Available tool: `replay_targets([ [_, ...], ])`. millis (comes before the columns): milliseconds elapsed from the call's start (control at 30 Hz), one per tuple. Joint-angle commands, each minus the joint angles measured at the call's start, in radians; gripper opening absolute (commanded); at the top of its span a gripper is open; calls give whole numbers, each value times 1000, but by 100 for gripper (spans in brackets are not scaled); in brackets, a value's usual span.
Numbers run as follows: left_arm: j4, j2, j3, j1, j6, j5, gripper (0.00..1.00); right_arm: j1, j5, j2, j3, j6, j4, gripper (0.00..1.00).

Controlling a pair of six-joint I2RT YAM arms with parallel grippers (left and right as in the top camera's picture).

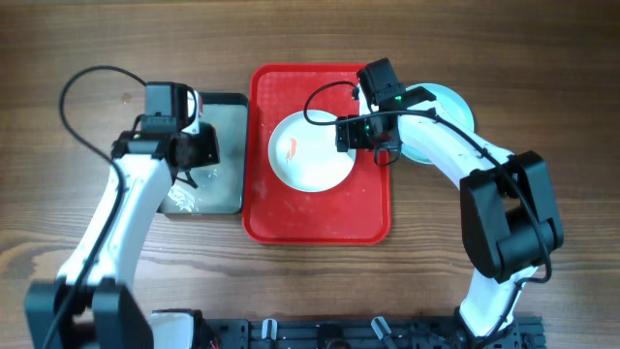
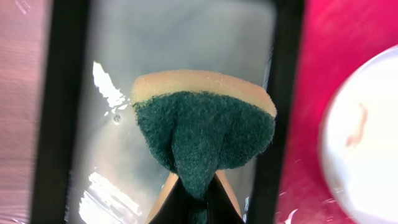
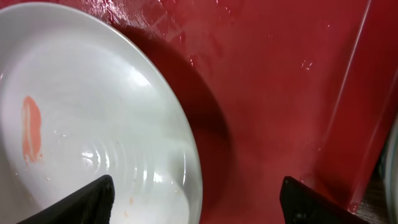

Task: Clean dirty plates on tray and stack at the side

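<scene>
From where I am standing, the large bright red rectangular plastic tray (image 1: 320, 221) is lying in the middle of the wooden table (image 1: 542, 58). A round, shallow white plate (image 1: 312, 150) is resting inside it, at the tray's centre, and is showing a small orange-red smear (image 3: 31, 130) on its face. The right end effector (image 3: 198, 191) is hovering at the plate's 3 o'clock edge with its jaws standing wide apart, one finger over the plate's surface and the other over bare red tray, gripping nothing. A light turquoise round plate (image 1: 455, 100) is sitting on the table just outside the tray at about 2 o'clock, partly hidden by the right arm; I cannot tell whether another is lying under it. At the red tray's 9 o'clock side, just beside it, a smaller dark grey-black tray (image 1: 225, 184) with a shiny, wet-looking floor is sitting. Above it the left end effector (image 2: 194, 202) is squeezing a yellow foam sponge with a green scouring face (image 2: 205, 127), its jaws clamped together on the sponge's middle so that the pad is buckling.
</scene>
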Motion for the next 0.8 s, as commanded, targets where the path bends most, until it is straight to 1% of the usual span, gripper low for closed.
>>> replay_targets([
  [0,15,-76,23,3,5,-10,4,-3,18,-25,18,1,30,92],
  [33,19,-88,23,3,1,-10,4,-3,19,-25,18,1,50,98],
  [67,19,-90,23,3,1,-10,4,-3,19,-25,18,1,63,99],
  [367,14,-89,23,3,1,-10,4,-3,19,-25,18,1,181,99],
  [767,5,-89,23,3,2,-11,4,-3,19,-25,18,2,181,99],
])
